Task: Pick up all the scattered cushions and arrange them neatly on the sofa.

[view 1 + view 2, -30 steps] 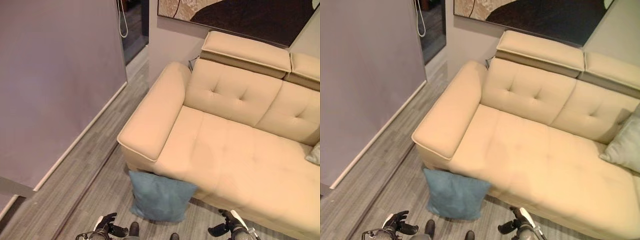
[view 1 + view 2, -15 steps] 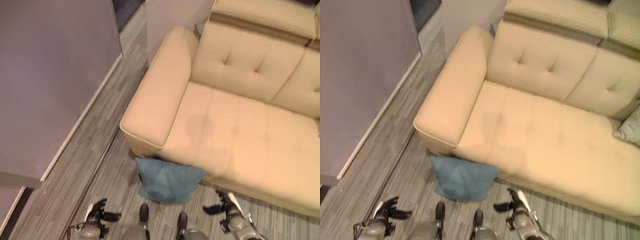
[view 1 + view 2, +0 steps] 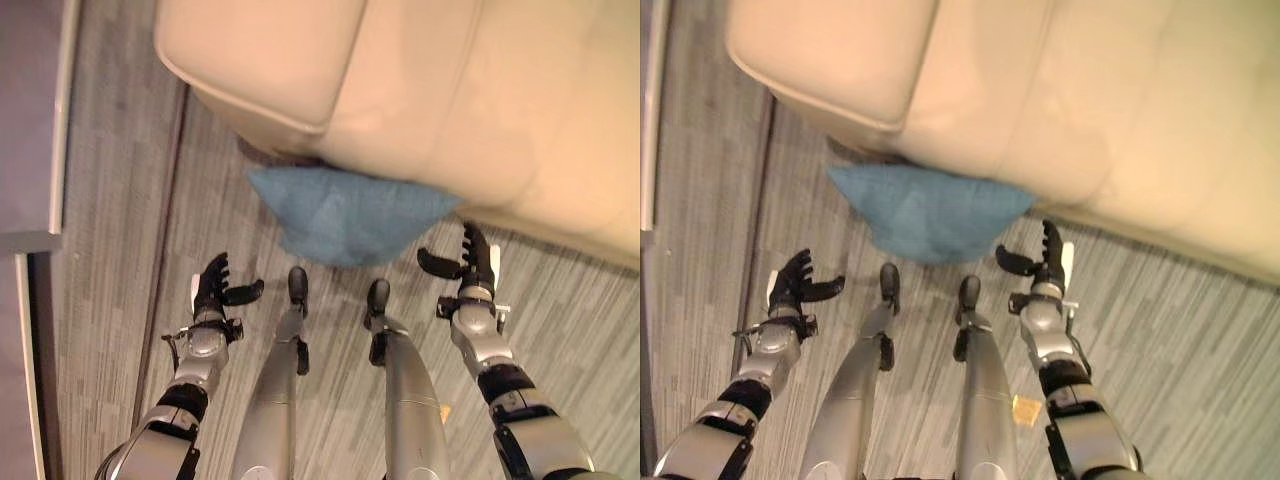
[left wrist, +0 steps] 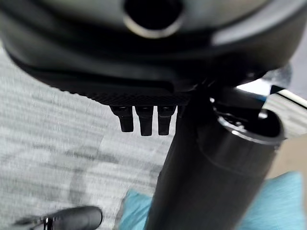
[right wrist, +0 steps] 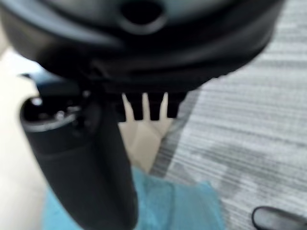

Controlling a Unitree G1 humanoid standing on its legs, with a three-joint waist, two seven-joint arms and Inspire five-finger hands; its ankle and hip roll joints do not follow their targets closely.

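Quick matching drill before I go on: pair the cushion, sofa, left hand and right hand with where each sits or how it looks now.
Things:
1. cushion
2. sofa
3. left hand
4. right hand

Places or states:
A. open, over the floor, apart from the blue fabric
B. beige, across the top of the head views
C. open, close by the cushion's right corner
D. blue, on the floor against the sofa's front

Pairs: 1-D, 2-B, 3-A, 4-C

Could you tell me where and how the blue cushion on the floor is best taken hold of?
Probably by its two side corners, one hand each. The blue cushion leans on the sofa front, and the open left hand and right hand already flank it.
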